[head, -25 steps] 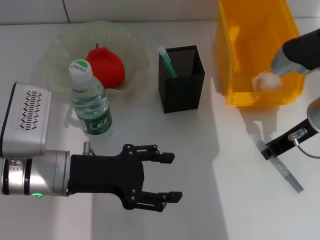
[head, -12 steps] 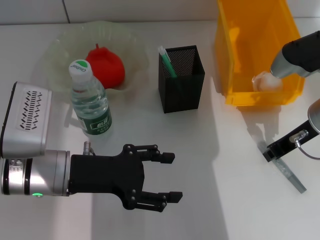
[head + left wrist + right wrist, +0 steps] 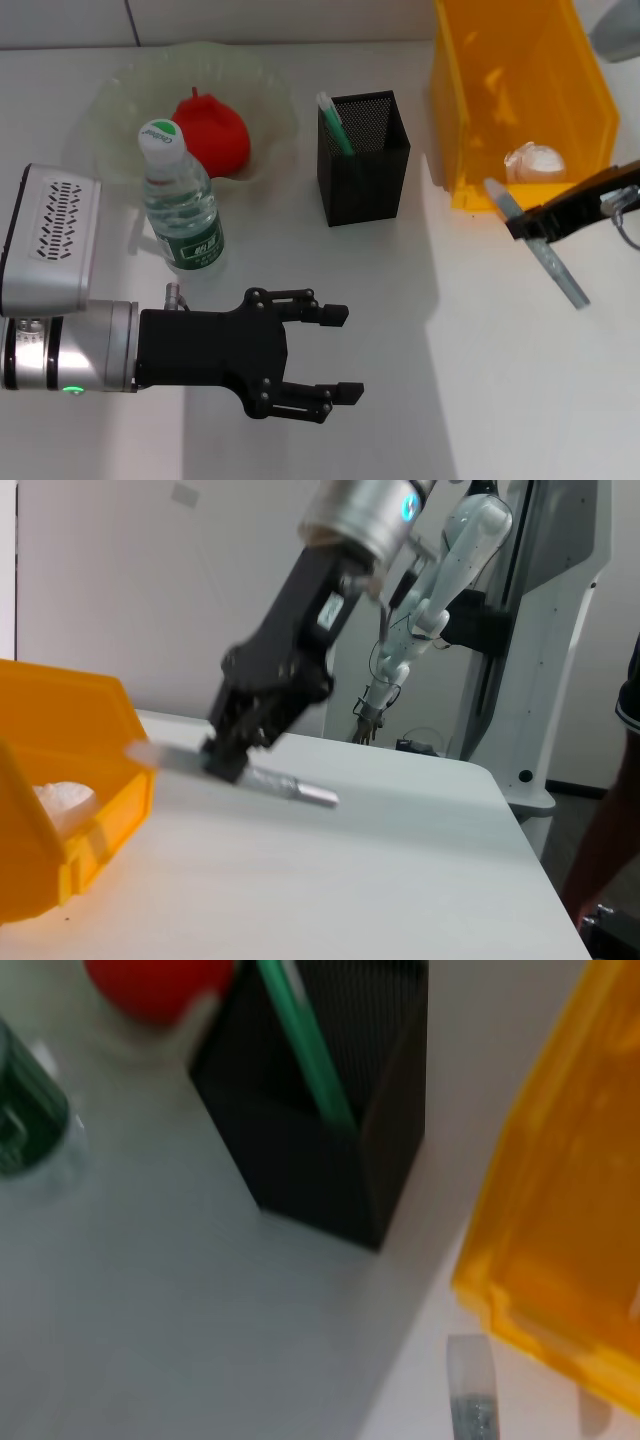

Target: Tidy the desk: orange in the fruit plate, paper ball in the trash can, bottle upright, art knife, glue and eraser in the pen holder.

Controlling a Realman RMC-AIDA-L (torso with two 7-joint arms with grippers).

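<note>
- Right hand (image 3: 522, 222) is clamped on the art knife (image 3: 540, 255), holding it above the surface (image 3: 480, 400), just in front of the trash can's near wall.
- The knife is a slim grey strip, tilted, one end pointing toward the trash can (image 3: 520, 100) and the other out past the hand toward the near edge of the surface.
- In the left wrist view the same hand (image 3: 228, 760) grips the knife (image 3: 270, 778) mid-length, with the blade clear of the surface.
- Left hand (image 3: 330, 352) hovers low over the near left part of the surface, fingers spread apart and holding nothing.
- The paper ball (image 3: 535, 162) lies inside the trash can, against its near wall.
- The orange (image 3: 212, 132) sits in the fruit plate (image 3: 120, 90) at the far left.
- The bottle (image 3: 180, 200) stands upright just in front of the plate, cap up.
- The pen holder (image 3: 362, 160) stands between plate and trash can, with a green stick (image 3: 335, 125) leaning inside it.
</note>
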